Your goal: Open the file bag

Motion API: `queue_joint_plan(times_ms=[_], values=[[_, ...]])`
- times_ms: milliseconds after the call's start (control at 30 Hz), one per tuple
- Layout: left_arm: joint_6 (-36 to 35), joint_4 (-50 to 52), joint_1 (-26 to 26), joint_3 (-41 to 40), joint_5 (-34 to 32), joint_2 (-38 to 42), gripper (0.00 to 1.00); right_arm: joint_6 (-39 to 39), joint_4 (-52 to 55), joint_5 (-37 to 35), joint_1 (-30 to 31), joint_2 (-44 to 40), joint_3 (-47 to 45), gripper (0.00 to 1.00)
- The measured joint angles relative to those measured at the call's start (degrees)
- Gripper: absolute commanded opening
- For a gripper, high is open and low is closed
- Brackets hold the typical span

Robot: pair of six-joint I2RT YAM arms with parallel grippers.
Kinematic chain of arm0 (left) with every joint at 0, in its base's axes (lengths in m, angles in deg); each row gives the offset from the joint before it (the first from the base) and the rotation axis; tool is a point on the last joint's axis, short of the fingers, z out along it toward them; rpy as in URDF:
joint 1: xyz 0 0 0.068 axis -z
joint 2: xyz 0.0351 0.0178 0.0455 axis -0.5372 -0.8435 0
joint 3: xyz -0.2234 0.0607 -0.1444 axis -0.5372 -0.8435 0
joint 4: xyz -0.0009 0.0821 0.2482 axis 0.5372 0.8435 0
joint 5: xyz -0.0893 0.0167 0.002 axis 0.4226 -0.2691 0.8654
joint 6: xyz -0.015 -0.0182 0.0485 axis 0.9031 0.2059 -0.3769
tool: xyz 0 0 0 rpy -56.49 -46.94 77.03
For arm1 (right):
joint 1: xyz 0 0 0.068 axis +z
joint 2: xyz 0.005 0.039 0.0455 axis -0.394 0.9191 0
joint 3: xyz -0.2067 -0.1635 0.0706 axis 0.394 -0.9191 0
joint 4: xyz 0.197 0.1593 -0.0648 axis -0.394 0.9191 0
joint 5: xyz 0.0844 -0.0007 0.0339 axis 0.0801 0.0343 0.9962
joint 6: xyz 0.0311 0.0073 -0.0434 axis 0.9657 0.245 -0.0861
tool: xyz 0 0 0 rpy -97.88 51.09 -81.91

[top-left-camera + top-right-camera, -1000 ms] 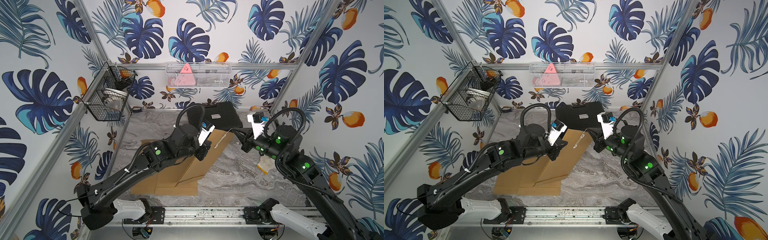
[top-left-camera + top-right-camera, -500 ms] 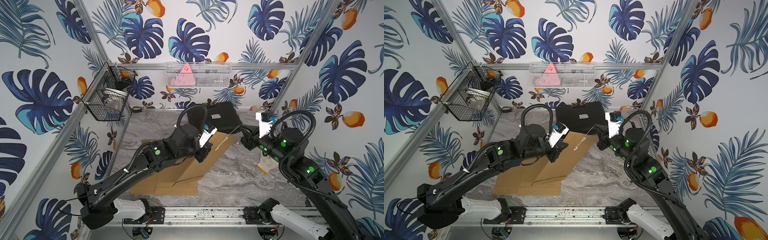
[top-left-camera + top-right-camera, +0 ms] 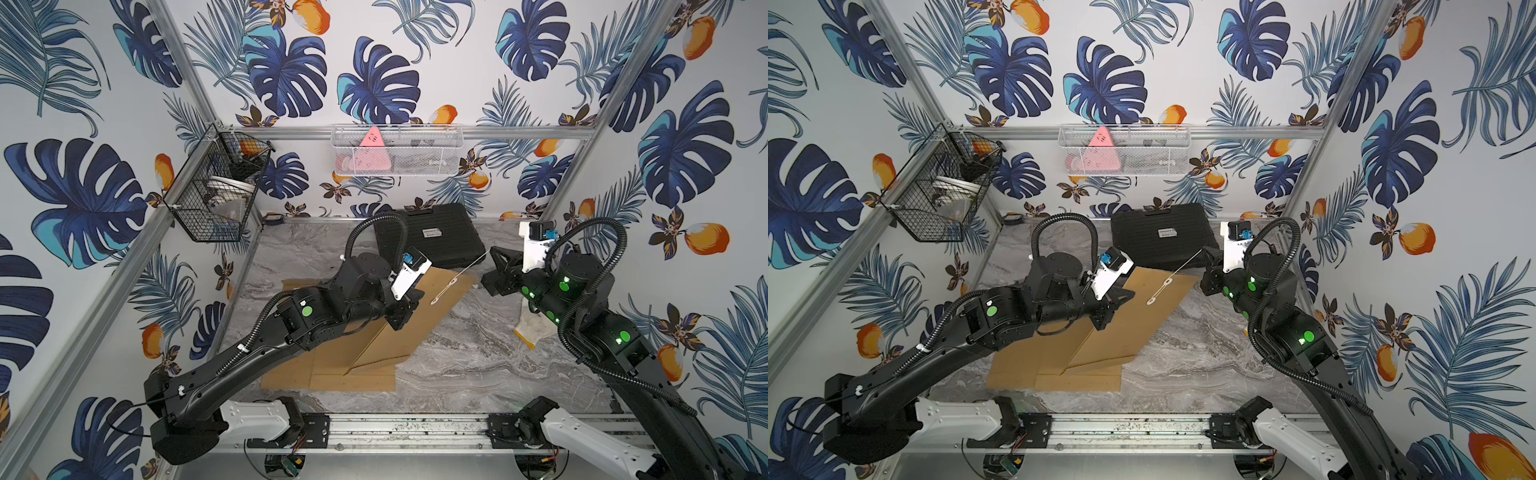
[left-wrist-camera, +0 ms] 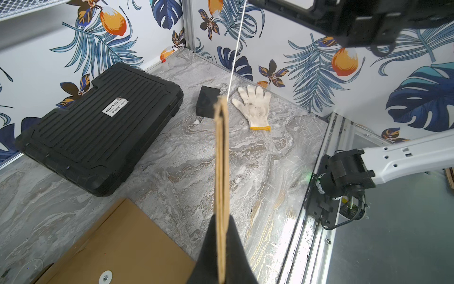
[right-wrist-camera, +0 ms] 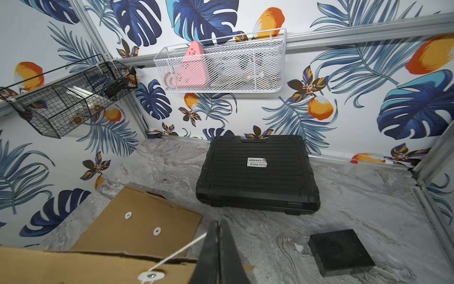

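Left wrist view: left hand [image 4: 222,218] clamps the file bag [image 4: 221,159], right hand [image 5: 217,225] pinches its string [image 4: 234,49]; I'd keep it taut while unwinding.

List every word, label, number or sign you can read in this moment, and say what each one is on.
"GREENER": on the white sticker on the lid of the black case.
Second line under it on the same sticker: too small to read.
Dark marks on the pink triangle in the white basket: too blurred to read.
Brown file bag: no print shows.
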Motion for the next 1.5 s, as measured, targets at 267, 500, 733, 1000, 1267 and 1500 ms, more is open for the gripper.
queue_joint_plan(times_ms=[267, 500, 733, 1000, 1267, 1500], values=[[2.08, -3.37, 0.04, -3.85, 0.85, 3.04, 0.00, 0.22, 2.25, -2.60, 0.00, 0.17, 0.11, 0.00], [6.60, -9.11, 0.04, -7.41, 0.37, 6.60, 0.00, 0.00, 2.47, 0.09, 0.00, -0.24, -0.42, 0.00], [10.47, -13.75, 0.04, -9.66, -0.87, 8.33, 0.00, -0.33, 2.32, 2.16, 0.00, -0.50, -1.07, 0.00], [11.04, -15.54, 0.04, -10.19, -2.01, 9.14, 0.00, -0.42, 2.67, 0.15, 0.00, 0.17, -1.05, 0.00], [11.89, -15.54, 0.04, -10.14, -3.02, 9.33, 0.00, -0.20, 4.20, -1.99, 0.00, 1.22, -0.98, 0.00], [14.16, -18.56, 0.04, -11.54, -2.99, 11.13, 0.00, -0.22, 4.39, -1.90, 0.00, 2.08, -0.96, 0.00]])
